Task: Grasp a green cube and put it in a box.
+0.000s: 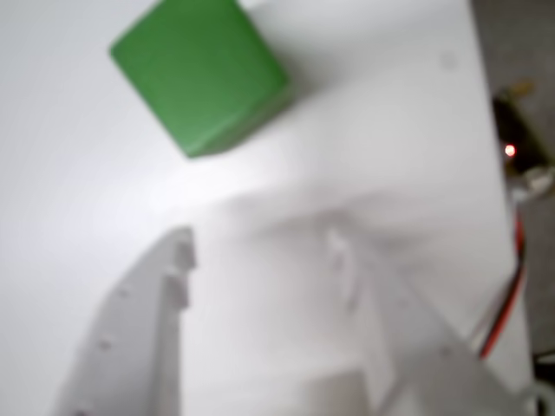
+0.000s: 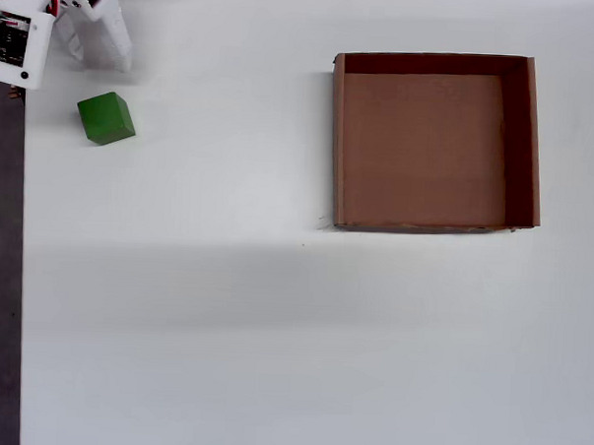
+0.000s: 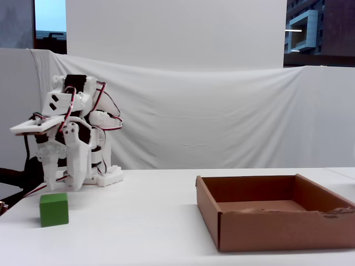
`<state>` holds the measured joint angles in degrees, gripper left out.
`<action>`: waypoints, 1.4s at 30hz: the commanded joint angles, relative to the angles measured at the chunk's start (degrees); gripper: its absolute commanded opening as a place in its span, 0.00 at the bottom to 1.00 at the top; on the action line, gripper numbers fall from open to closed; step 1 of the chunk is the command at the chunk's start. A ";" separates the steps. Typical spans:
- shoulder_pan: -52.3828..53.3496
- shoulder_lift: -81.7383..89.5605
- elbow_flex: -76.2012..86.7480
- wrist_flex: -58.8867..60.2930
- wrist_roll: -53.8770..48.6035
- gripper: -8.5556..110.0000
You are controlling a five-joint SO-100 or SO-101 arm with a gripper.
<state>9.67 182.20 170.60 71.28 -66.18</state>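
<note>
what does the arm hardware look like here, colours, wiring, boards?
The arm is white printed plastic with darker servo blocks at its joints. Red and black cables loop over its upper links. The white two-finger gripper has flat fingers with small holes and a notched inner edge in the wrist view. The overhead view shows a white plate with a small dark board. A red LED glows.

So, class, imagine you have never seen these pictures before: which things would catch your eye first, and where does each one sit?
The bright green cube stands out first, alone on the white table at the far left of the overhead view. Next comes the big brown box, empty, on the right side. In the fixed view the white arm's pincer hangs open just behind and above the cube, not touching it.
</note>
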 commanded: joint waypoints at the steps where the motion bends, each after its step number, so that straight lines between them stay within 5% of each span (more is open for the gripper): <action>1: -0.53 0.26 -0.35 0.26 0.26 0.25; 33: -3.96 -0.44 -0.79 0.09 -1.14 0.27; 42: -5.80 -14.94 -18.19 2.64 -3.87 0.27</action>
<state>4.31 169.63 160.49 73.21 -69.08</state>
